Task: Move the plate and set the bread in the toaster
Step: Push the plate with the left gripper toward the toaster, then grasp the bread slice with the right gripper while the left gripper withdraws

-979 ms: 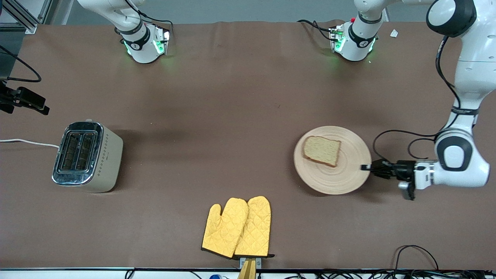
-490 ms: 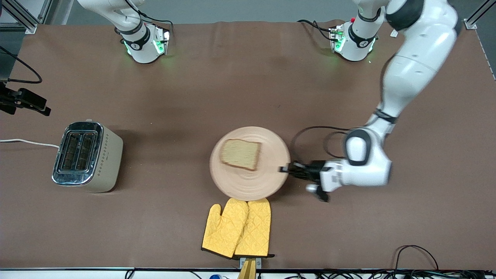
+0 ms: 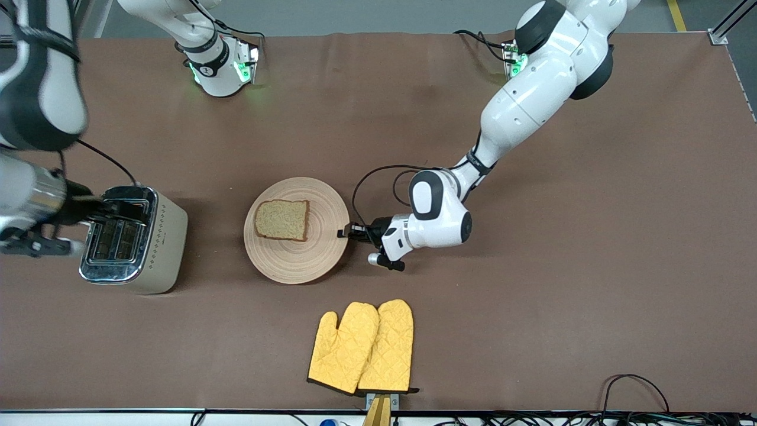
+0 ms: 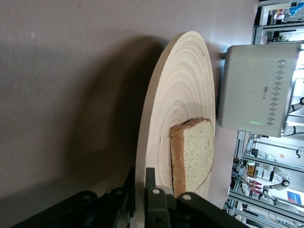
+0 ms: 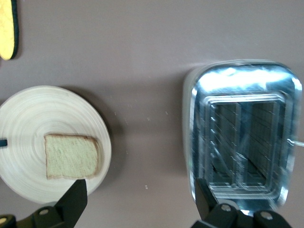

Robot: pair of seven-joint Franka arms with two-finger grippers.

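Note:
The pale wooden plate (image 3: 301,260) lies on the table beside the toaster (image 3: 159,248), toward the left arm's end from it. The bread (image 3: 282,220) lies flat on the plate. My left gripper (image 3: 344,232) is shut on the plate's rim, low at the table; the left wrist view shows its fingers (image 4: 153,190) clamped on the rim, with the plate (image 4: 175,109), bread (image 4: 194,161) and toaster (image 4: 256,90). My right gripper (image 3: 118,210) hangs open and empty over the toaster's slots; its view shows the gripper (image 5: 142,209), toaster (image 5: 242,137), plate (image 5: 23,118) and bread (image 5: 71,156).
A pair of yellow oven mitts (image 3: 364,349) lies near the front edge, nearer the camera than the plate; a corner of one shows in the right wrist view (image 5: 7,28). Cables (image 3: 633,384) lie at the front edge toward the left arm's end.
My left gripper has carried the plate with the bread across the table toward the right arm's end, close to the toaster. My right arm has come into view over the toaster.

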